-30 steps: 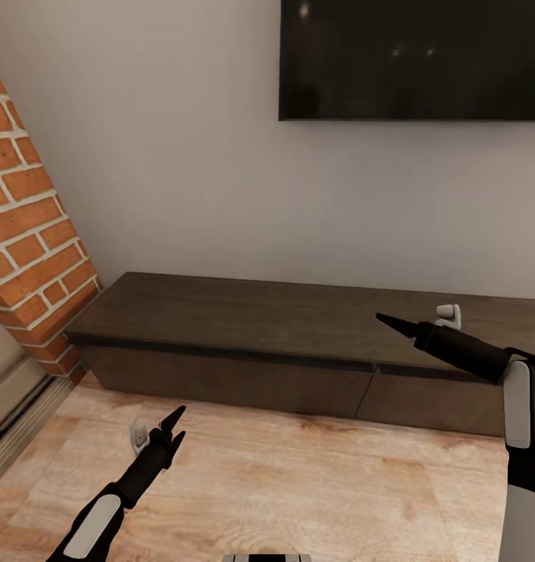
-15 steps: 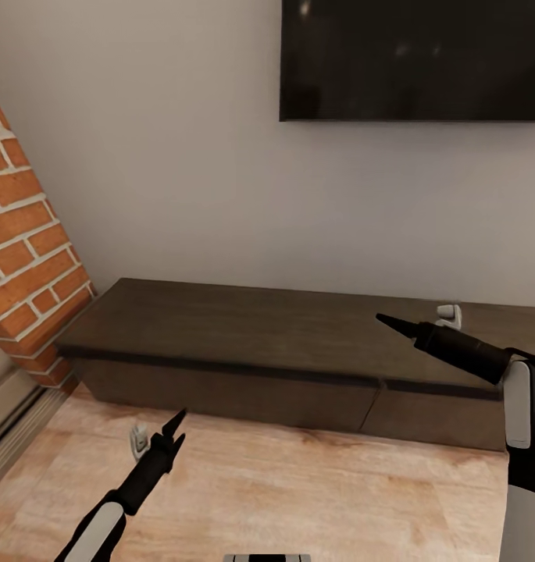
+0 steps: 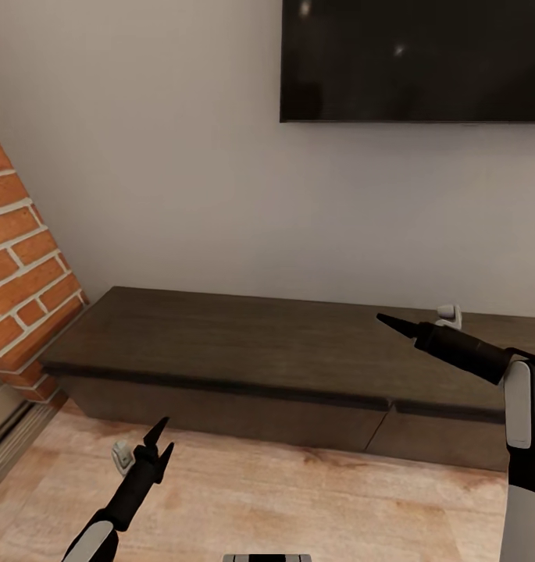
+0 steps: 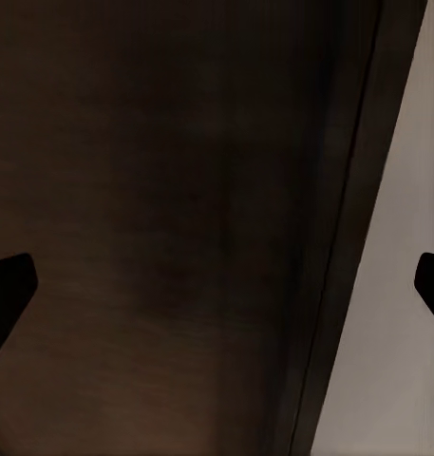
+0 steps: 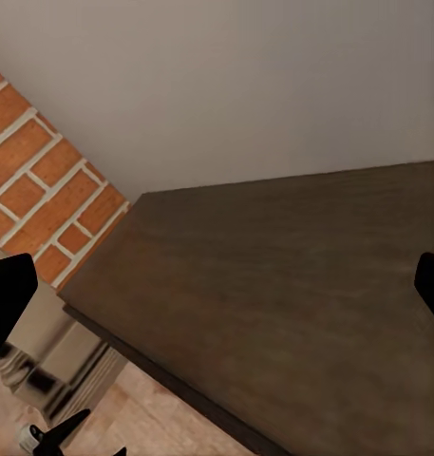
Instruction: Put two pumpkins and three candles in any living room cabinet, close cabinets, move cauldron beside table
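The long dark cabinet [image 3: 244, 351] stretched across mid-frame, its fronts apparently closed. The left gripper [image 3: 159, 439] hovered lower left, fingers apart; the right gripper [image 3: 388, 321] hung at right above the cabinet top, its fingers spread.

1. Soft, even, fairly dim light with no hard-edged shadows.
2. The television [image 3: 414, 59] carries small faint glints on its dark screen.
3. The cabinet [image 3: 244, 343] front is shaded beneath its top.
4. The left wrist view is very dark, low in contrast and slightly blurred.
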Motion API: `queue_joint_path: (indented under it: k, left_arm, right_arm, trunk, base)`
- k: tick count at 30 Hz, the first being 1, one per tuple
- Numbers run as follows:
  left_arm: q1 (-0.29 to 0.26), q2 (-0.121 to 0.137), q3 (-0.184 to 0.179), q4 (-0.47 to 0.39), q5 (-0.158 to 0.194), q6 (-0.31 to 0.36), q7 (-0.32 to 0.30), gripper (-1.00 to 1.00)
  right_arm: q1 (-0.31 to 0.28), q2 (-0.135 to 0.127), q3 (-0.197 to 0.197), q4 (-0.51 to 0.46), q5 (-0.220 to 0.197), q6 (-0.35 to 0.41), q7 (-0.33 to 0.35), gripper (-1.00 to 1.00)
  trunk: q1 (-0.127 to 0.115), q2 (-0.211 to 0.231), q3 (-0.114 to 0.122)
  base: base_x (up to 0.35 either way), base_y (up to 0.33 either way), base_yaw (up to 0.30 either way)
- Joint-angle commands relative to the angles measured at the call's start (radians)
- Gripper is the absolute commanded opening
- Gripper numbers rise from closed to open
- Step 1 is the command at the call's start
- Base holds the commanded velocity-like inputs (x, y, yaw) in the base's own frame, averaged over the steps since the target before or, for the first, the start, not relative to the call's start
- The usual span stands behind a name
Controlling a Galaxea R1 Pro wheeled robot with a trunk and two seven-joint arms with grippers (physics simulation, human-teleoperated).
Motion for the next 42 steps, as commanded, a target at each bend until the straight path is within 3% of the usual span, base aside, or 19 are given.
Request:
queue_joint_path:
  k: [1,22,42]
  left_arm:
    - [0.0,0.0,0.0,0.003,0.015,0.01,-0.002,1.0]
    - [0.0,-0.007,-0.008,0.007,0.01,0.011,-0.005,1.0]
    - [0.0,-0.015,-0.014,0.006,0.005,0.007,-0.002,1.0]
  right_arm:
    - [0.0,0.0,-0.001,0.0,0.003,0.003,0.006,1.0]
    - [0.0,-0.001,0.0,0.0,0.003,0.003,0.007,1.0]
    - [0.001,-0.001,0.0,0.0,0.003,0.003,0.007,1.0]
  trunk:
    - [0.0,0.0,-0.001]
    - [0.0,0.0,-0.001]
    - [0.0,0.0,-0.001]
  base:
    - [0.017,-0.001,0.0]
    - [0.196,0.0,0.0]
    - [0.019,0.0,0.0]
